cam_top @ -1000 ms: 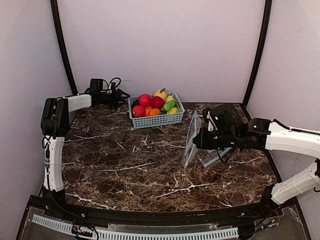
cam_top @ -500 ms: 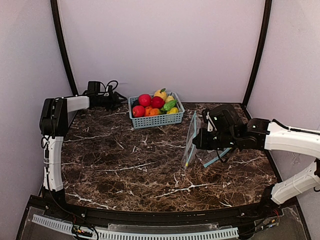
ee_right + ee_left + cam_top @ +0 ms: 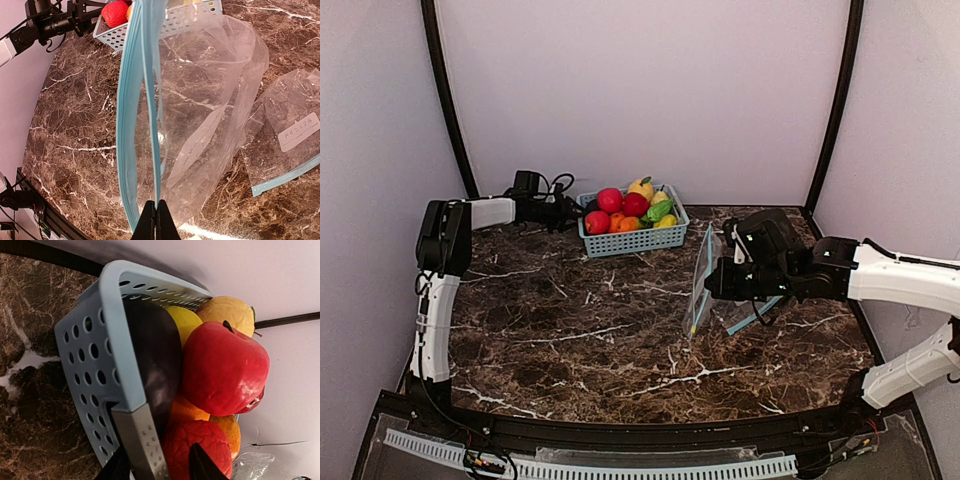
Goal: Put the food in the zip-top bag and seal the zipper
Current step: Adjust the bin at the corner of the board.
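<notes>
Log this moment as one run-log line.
left gripper: open at basket | right gripper: shut on zipper | zip-top bag: empty | food: in basket

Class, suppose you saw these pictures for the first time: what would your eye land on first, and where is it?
First, the bright food, red, yellow and orange, piled in the light-blue basket at the far edge of the table. Next, the clear zip-top bag, which the right gripper holds upright by its blue zipper, right of centre.

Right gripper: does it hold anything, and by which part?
Yes: the right gripper holds the upright bag by its zipper, with the fingers shut on the strip.
</notes>
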`<state>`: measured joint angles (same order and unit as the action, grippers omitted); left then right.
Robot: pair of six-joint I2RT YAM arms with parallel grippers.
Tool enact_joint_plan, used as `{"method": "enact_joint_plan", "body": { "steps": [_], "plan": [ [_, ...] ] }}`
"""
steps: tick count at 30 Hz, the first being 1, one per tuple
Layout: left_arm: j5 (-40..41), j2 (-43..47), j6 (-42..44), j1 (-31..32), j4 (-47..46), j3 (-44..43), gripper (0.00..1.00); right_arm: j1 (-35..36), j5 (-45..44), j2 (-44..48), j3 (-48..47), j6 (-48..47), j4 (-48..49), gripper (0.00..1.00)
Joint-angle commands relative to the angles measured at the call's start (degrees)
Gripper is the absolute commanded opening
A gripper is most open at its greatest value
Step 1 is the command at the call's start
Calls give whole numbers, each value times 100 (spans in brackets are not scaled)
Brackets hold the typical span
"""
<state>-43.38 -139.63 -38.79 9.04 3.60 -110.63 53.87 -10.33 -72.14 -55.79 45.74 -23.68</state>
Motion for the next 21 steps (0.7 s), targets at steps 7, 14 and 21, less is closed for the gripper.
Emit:
{"method": "enact_joint_plan", "body": {
  "steps": [7,14,21],
  "plan": [
    [-184,-125,-172,-17,235,-435,21,69,-53,53,18,58,40,0],
    [-189,-136,-258,-25,251,-435,2,80,-74,90,31,67,40,0],
    [-101,306,-127,-122,13,178,1,80,-105,108,24,54,30,0]
  ]
}}
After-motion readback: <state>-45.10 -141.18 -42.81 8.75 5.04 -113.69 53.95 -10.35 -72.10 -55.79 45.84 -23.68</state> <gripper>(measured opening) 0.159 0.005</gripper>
